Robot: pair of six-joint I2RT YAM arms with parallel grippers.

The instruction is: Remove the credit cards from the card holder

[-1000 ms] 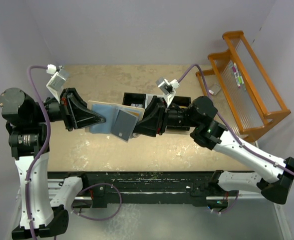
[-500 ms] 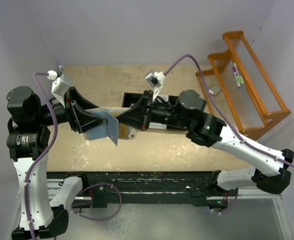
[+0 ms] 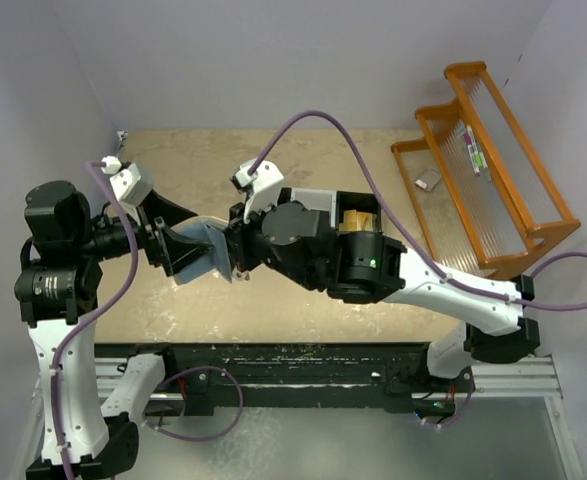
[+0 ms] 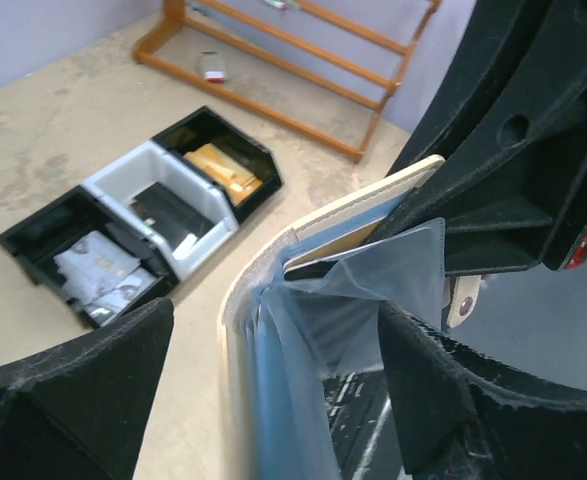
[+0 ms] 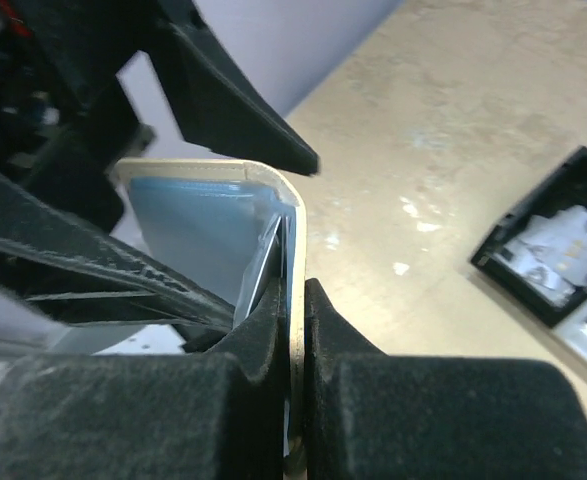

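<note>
above the table, left of centre, the card holder hangs in the air between the two grippers. the right gripper is pressed together on the holder's cream cover, pinching its edge. the left gripper is spread wide, one finger on each side of the holder; whether they touch it i cannot tell. the holder is partly folded open, pale blue inside, with clear sleeves fanning out. beyond it on the table lies a black tray with flat items in its three compartments. an orange rack stands at the far right.
</note>
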